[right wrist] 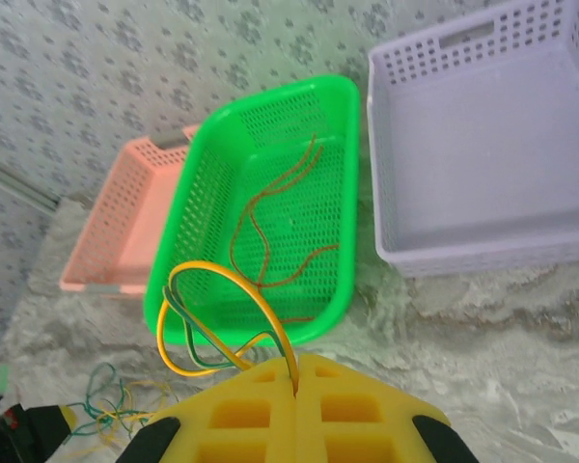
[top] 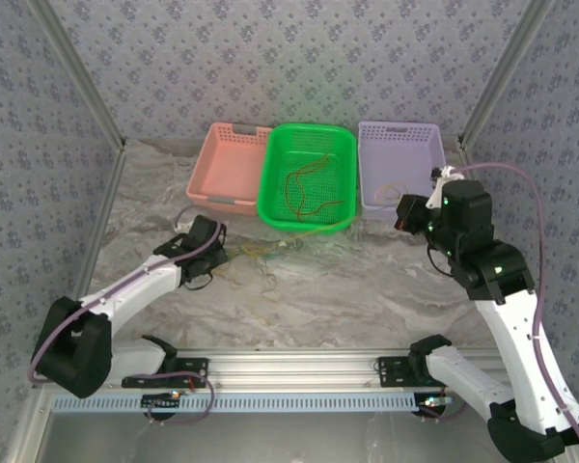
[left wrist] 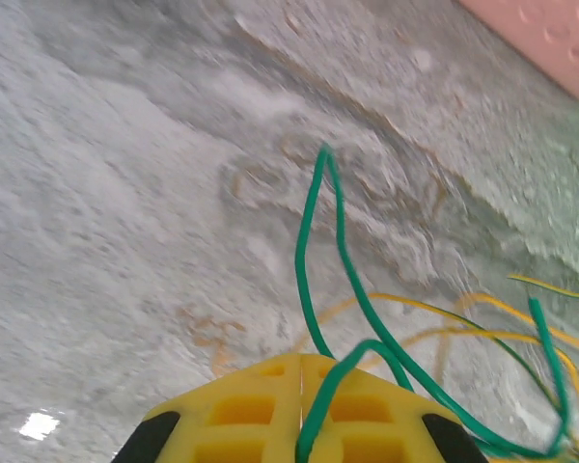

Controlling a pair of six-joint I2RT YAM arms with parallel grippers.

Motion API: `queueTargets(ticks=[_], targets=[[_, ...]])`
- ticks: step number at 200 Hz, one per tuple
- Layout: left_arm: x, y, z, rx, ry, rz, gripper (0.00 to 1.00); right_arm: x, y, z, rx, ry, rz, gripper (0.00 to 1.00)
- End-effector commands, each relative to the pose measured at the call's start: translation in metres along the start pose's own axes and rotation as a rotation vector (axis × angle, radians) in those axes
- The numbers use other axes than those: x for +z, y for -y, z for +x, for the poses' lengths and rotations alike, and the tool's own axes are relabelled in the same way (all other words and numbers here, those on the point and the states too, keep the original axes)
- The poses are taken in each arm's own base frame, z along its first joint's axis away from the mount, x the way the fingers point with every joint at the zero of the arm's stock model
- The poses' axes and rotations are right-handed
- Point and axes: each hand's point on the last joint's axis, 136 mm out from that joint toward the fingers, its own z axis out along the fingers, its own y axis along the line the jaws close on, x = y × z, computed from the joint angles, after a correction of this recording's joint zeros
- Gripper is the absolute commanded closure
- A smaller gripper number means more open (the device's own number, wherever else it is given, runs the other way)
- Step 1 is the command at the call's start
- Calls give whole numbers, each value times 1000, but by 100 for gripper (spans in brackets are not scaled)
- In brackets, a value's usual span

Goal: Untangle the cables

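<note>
Left gripper (left wrist: 301,365) clenched on green cable (left wrist: 305,253). Right gripper (right wrist: 297,365) clamped on yellow cable (right wrist: 227,274), looped; green basket (right wrist: 186,233) to the left of it, red-orange cables (right wrist: 258,203) inside.

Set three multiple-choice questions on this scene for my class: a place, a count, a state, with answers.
1. Where does the red-orange cable lie? A pink basket; B green basket; C lavender basket.
2. How many baskets stand on the table? A two; B four; C three.
3. The left gripper is: A shut on a green cable; B wide open; C half open.
Answers: 1 B: it curls on that basket's floor. 2 C: pink, green and lavender stand side by side. 3 A: its closed fingers pinch the cable.
</note>
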Motion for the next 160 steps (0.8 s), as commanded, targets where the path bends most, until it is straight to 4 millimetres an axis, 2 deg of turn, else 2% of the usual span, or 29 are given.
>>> queueTargets(ticks=[1,22,50,78,113,160], targets=[[-3,-43,-2,21,-18,-154,100,-22,-2,-38,5,115,7,100],[-2,-56,-5,1,-33,-180,100,-35,0,-59,32,176,20,100],[2,-62,-3,-20,-51,-179,100,-50,-1,-83,72,239,7,100],[5,-62,-1,-30,-56,-169,100,-54,-5,-95,78,257,-4,100],[9,-66,0,-27,-68,-185,100,-55,-9,-101,67,257,-10,100],[23,-78,6,-33,-114,-244,100,-87,-21,-140,50,356,-26,100]])
